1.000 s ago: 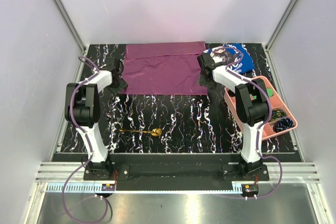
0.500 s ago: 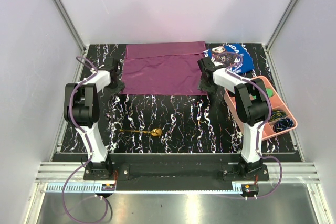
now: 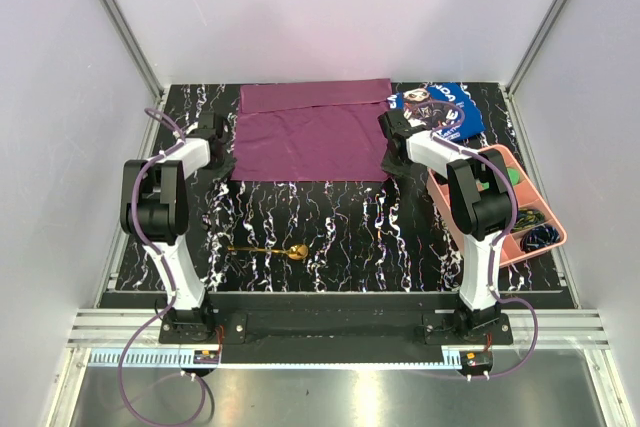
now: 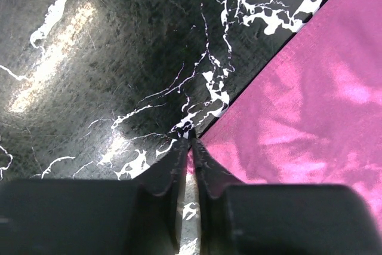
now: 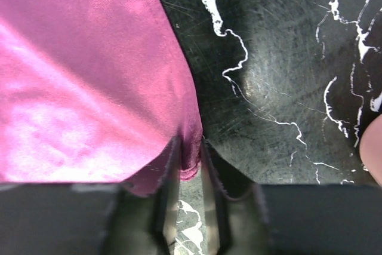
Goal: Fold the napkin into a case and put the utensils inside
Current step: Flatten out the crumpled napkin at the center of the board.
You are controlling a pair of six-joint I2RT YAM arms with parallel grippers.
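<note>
Hidden corners
Near corners of the napkin (image 3: 310, 142) hide under left gripper (image 3: 225, 161) and right gripper (image 3: 394, 162) — tray (image 3: 497, 152) contents too small to tell.

You are working in a robotics lab cell, not a home or a kitchen. The table (image 3: 340, 237), with its black marbled top, is boxed in. Plain white panels (image 3: 330, 7) stand behind it and on both sides, held by bare aluminium posts (image 3: 118, 17) rising from its far corners. Along the table's near edge, slotted aluminium rails (image 3: 330, 325) carry the bolted bases of the left arm (image 3: 155, 197) and the right arm (image 3: 480, 197). Purple cables (image 3: 122, 379) loop down there over a sheet-metal ledge (image 3: 330, 397).
</note>
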